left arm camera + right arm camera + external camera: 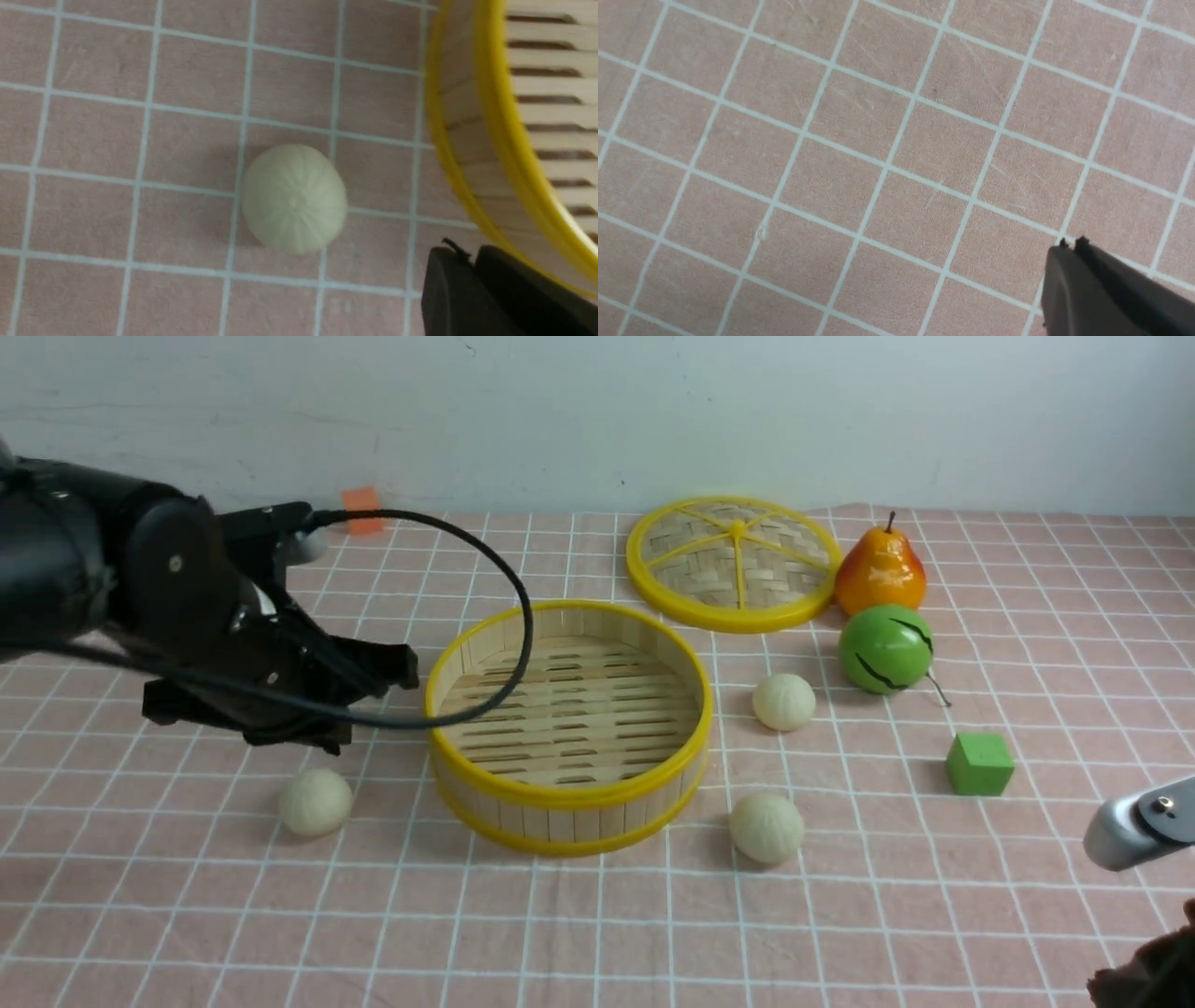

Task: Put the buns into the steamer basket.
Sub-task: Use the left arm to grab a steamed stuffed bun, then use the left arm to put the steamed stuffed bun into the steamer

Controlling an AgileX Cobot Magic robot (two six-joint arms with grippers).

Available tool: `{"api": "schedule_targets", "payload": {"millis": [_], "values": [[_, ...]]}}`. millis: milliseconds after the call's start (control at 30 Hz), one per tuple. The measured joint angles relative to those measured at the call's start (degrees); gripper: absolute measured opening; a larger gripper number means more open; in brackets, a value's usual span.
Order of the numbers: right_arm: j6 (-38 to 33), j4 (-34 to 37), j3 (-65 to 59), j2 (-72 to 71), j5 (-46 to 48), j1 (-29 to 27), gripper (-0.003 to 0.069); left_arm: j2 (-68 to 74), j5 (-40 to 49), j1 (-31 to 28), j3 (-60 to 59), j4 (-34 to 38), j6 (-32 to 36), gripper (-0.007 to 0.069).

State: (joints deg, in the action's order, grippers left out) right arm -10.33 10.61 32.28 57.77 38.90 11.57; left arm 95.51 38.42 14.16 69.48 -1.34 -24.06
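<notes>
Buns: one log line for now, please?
buns: three on cloth | steamer basket: empty | left gripper: near left bun, empty | right gripper: shut

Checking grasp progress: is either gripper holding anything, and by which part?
Nothing is held. The left gripper is empty near a bun on the cloth; the right gripper is empty too.

The steamer basket [571, 795] is pale bare bamboo slat, matt and faintly grained, bound by smooth yellow rims with a plastic sheen. The buns [316, 801] on either side of it look dull and chalky, cream-white with shallow pleated ridges. Behind the basket, the lid [735, 563] is woven bamboo strip in a glossy yellow frame. Right of the basket, the pear [879, 571] and green fruit [885, 649] are smooth and shiny like plastic, while the green cube [979, 763] is matt. Under the basket lies the tablecloth [840, 915] — matt pink woven fabric with a white grid. Left of the basket, the left gripper [403, 668] is matt black plastic.
</notes>
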Motion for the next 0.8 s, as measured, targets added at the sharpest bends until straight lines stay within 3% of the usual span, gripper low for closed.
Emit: {"api": "schedule_targets", "payload": {"millis": [33, 67, 100, 133, 233, 400, 467, 567, 600, 700, 800], "values": [[0.0, 0.0, 0.0, 0.0, 0.0, 0.0, -0.0003, 0.9, 0.5, -0.2, 0.7, 0.0, 0.0, 0.0099], [-0.1, 0.2, 0.0, 0.0, 0.0, 0.0, -0.0003, 4.5, 2.6, -2.0, 3.4, 0.4, 0.1, 0.0166], [-0.1, 0.2, 0.0, 0.0, 0.0, 0.0, -0.0003, 4.5, 2.9, -2.2, 3.4, 0.4, 0.1, 0.0175], [-0.1, 0.3, 0.0, 0.0, -0.1, 0.0, -0.0003, 8.1, 5.2, -3.8, 6.1, 0.6, 0.1, 0.0253], [-0.1, 0.4, 0.0, 0.0, -0.6, 0.0, -0.0003, 11.4, 6.8, -5.1, 8.3, 0.4, 0.7, 0.0347], [-0.2, 0.4, 0.0, 0.0, -1.0, 0.0, -0.0003, 13.3, 6.8, -4.9, 8.8, 0.6, 2.8, 0.0379], [-0.2, 0.4, 0.0, 0.0, -1.1, 0.0, -0.0003, 14.2, 6.8, -4.8, 8.9, 0.6, 3.0, 0.0349], [-0.2, 0.4, 0.0, 0.0, -1.1, 0.0, 0.0000, 15.7, 7.0, -4.8, 8.9, -0.6, 3.1, 0.0213], [-0.2, 0.4, 0.0, 0.0, -1.1, 0.0, 0.0000, 15.7, 7.0, -4.8, 8.9, -0.6, 3.1, 0.0204], [-0.2, 0.6, 0.0, 0.0, -1.6, 0.0, 0.0002, 14.4, 8.4, -3.7, 10.2, -1.3, 4.5, 0.0036], [-0.2, 0.7, 0.0, 0.0, -2.0, 0.0, 0.0003, 12.6, 9.5, -1.9, 12.2, -1.3, 6.4, -0.0005]]}}
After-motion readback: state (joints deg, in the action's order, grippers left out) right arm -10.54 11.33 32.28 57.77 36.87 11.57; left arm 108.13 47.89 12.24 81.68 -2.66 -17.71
